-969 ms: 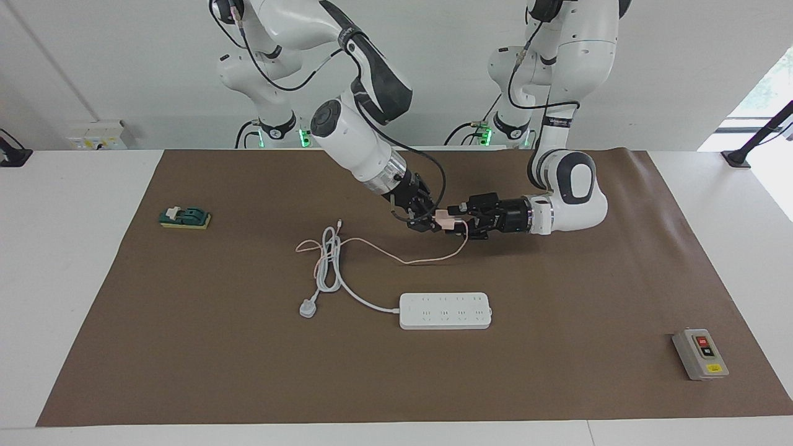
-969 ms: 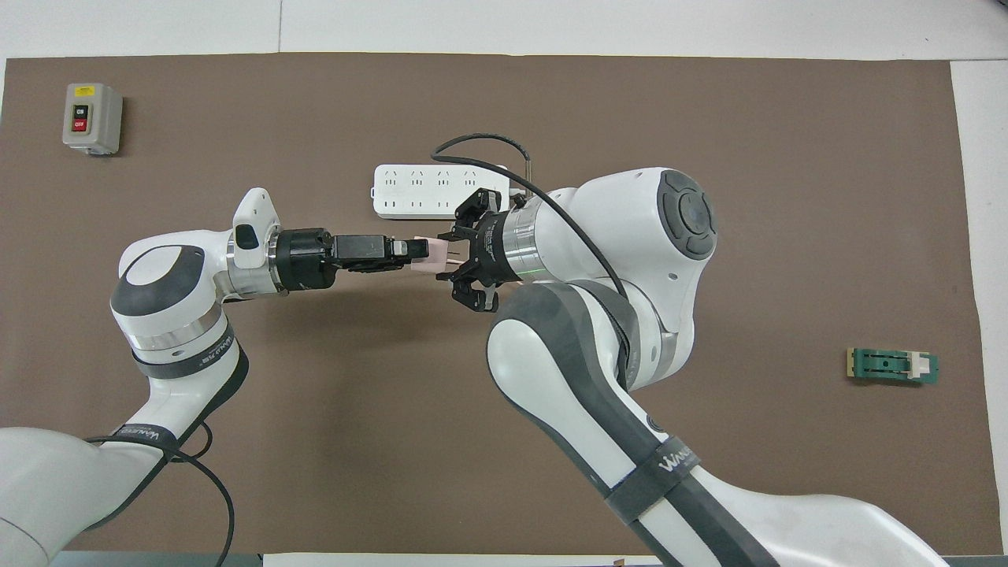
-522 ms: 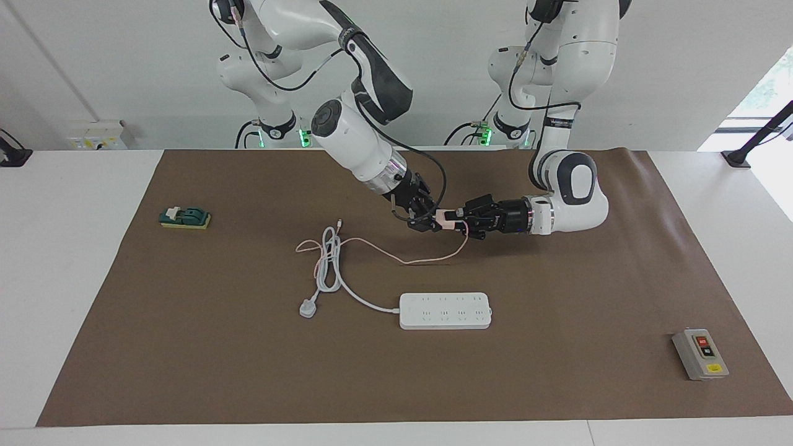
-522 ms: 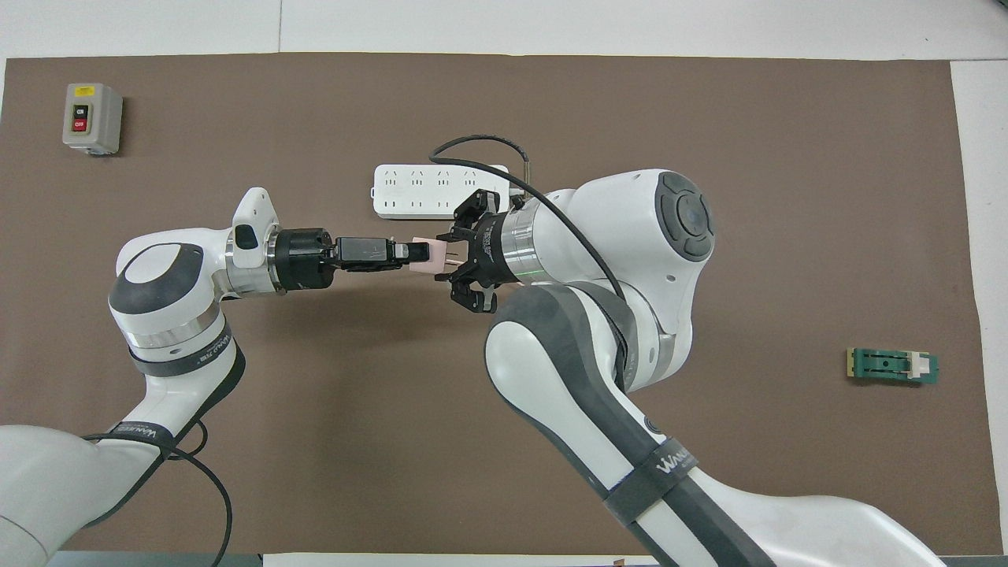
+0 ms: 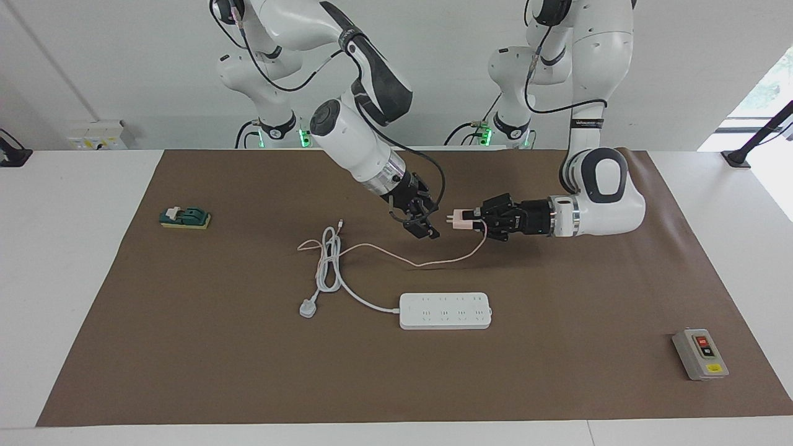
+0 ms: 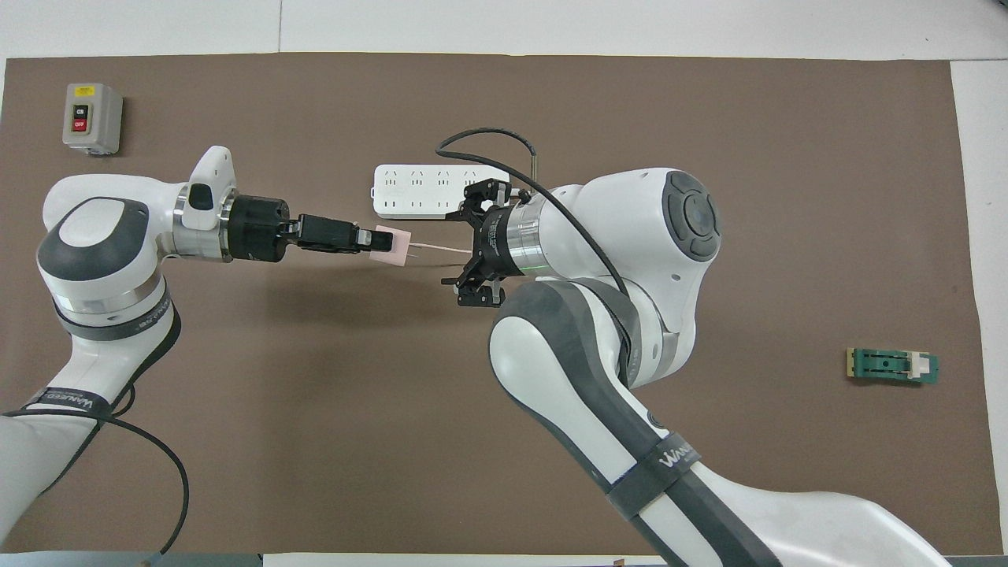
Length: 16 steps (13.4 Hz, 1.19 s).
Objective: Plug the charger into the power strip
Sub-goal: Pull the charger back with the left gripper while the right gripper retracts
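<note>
The pale-pink charger (image 5: pixel 457 218) (image 6: pixel 391 245) is held in the air over the mat. My left gripper (image 5: pixel 474 218) (image 6: pixel 366 239) is shut on its body, with the prongs pointing toward my right gripper. Its thin pink cable (image 5: pixel 433 262) hangs down and trails across the mat. My right gripper (image 5: pixel 422 226) (image 6: pixel 475 244) is open and empty, a short gap from the prongs. The white power strip (image 5: pixel 445 310) (image 6: pixel 417 191) lies flat on the mat, farther from the robots than both grippers. My right gripper hides one end of it in the overhead view.
A grey-white three-pin plug (image 5: pixel 308 308) and its looped thick white cord (image 5: pixel 328 266) lie beside the strip toward the right arm's end. A grey switch box (image 5: pixel 700 354) (image 6: pixel 92 118) sits toward the left arm's end. A green block (image 5: pixel 184 217) (image 6: pixel 892 365) sits toward the right arm's end.
My right gripper has opened and let go of the charger. My left gripper has drawn back toward the left arm's end with the charger, leaving a gap between the two grippers.
</note>
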Each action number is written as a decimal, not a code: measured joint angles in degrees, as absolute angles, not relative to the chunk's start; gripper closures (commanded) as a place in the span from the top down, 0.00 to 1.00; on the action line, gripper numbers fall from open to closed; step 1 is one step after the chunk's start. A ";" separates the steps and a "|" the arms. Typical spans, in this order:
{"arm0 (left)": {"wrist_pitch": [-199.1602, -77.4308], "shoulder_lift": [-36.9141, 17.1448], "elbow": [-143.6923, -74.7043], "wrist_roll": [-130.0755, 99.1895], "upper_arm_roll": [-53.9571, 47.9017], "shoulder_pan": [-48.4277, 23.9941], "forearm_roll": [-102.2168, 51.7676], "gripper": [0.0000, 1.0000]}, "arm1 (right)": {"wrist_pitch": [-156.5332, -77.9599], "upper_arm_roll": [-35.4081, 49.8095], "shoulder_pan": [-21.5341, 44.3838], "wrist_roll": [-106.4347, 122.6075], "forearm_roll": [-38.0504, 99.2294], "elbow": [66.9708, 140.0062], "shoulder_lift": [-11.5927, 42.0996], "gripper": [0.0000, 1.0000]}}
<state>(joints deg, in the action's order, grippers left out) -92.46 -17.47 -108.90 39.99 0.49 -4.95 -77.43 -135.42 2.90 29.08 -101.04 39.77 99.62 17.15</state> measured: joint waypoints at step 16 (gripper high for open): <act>-77.65 -17.37 -78.17 5.64 1.03 -0.43 -36.69 0.00 | -102.19 2.33 6.22 -49.97 9.38 97.97 6.47 1.00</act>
<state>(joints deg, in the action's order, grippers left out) -77.65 -17.37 -78.17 5.64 1.03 -0.43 -36.69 -102.19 2.33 6.22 -49.97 9.38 97.97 6.47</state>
